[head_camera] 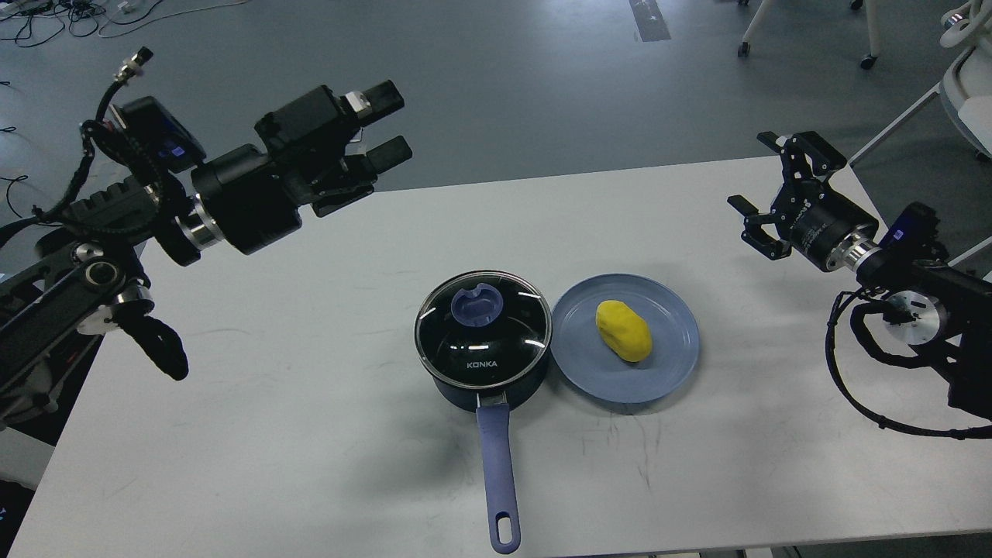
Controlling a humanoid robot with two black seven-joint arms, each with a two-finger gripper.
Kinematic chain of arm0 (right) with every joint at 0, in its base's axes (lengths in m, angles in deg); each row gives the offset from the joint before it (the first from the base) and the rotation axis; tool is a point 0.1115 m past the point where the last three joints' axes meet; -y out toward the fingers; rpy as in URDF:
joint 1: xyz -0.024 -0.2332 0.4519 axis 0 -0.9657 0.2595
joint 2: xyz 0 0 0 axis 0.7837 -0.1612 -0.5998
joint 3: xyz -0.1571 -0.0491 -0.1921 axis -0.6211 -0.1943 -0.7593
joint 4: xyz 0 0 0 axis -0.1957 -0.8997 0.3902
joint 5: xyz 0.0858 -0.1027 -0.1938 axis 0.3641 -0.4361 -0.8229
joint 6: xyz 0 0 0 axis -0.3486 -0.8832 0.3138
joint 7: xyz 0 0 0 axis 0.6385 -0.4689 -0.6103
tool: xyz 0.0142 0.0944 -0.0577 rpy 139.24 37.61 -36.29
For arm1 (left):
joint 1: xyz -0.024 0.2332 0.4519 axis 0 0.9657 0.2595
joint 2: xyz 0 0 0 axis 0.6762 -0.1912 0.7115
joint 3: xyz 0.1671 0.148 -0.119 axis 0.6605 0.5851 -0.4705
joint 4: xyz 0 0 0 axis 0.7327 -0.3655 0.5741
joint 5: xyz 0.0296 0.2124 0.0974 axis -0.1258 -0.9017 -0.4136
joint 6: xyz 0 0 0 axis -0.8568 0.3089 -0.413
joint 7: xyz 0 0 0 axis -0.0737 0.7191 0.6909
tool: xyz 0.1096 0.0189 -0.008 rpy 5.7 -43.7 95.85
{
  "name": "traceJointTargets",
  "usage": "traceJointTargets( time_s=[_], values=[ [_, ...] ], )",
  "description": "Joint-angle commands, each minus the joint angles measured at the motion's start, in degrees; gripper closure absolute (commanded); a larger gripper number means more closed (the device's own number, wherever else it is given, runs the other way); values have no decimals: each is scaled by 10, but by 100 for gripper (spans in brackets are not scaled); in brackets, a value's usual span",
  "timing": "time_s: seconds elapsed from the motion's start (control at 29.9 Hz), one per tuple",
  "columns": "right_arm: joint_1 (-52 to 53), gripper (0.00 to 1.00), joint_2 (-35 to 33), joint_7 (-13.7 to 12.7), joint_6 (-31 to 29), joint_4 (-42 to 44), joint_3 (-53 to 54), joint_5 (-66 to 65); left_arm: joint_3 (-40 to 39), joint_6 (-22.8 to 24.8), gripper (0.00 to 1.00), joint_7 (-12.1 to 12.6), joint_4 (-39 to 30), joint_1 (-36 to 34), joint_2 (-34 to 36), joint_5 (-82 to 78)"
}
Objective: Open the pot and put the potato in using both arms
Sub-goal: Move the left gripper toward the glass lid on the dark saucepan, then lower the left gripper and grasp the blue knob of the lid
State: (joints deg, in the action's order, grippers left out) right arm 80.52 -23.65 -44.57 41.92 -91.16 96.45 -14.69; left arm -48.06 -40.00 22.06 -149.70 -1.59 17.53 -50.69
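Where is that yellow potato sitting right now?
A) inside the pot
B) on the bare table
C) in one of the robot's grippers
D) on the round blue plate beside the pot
D: the potato lies on the blue plate, just right of the pot, whose glass lid is closed; both the left gripper and the right gripper are open, empty and raised far from it.

lid [482,329] closing the pot [488,391], plate [666,364] touching its right side, bare table [271,372] left of it
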Motion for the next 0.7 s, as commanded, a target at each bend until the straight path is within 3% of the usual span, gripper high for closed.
traceJointTargets(
  time_s=[0.0,0.13,0.27,0.67],
  values=[
    [-2,0,-1,0,0,0,0,0,8,0,2,1,-27,-22,-6,-175],
    [-4,0,-1,0,0,0,0,0,25,0,2,-1,-21,-28,-14,-307],
    [-11,0,-1,0,0,2,0,0,95,0,2,-2,-8,-49,-37,-422],
    [-13,0,-2,0,0,1,1,0,136,-4,2,1,108,-56,-135,-535]
  ],
)
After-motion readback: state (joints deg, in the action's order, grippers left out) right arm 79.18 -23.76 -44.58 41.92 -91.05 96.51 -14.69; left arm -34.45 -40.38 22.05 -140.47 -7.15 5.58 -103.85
